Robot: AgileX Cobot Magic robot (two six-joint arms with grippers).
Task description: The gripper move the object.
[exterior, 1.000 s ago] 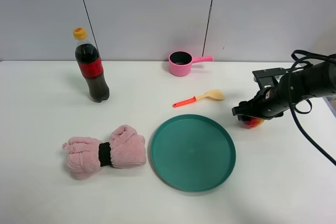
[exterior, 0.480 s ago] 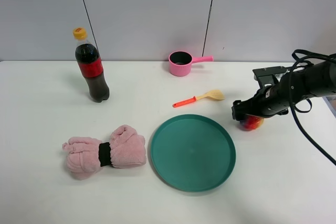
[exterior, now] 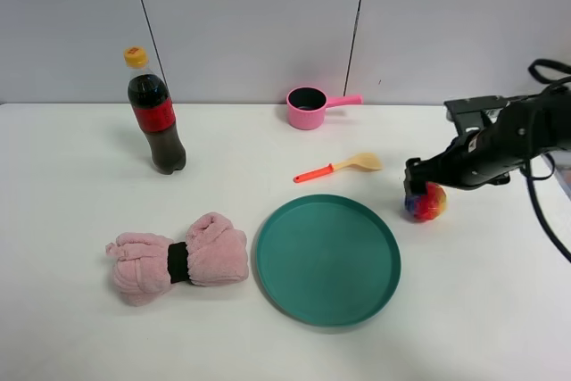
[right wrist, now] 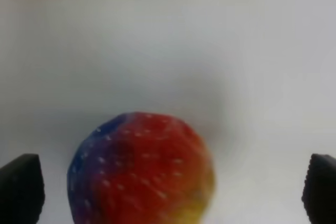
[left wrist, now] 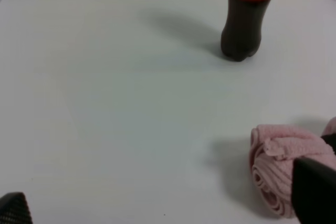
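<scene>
Hovering right hand point(exterior: 417, 181) spread open, gripping nothing; rainbow-mottled ball point(exterior: 426, 202) on desk point(exterior: 500, 310) just ahead, centred between fingertips point(right wrist: 21, 184), untouched.

A white table point(exterior: 80, 327) with a smooth matte top meets a pale grey wall point(exterior: 250, 24) along a straight back edge. Two thin dark lines point(exterior: 359, 15) run down the wall, both slightly slanted. The light is soft and even, leaving only faint shadows on the tabletop.
</scene>
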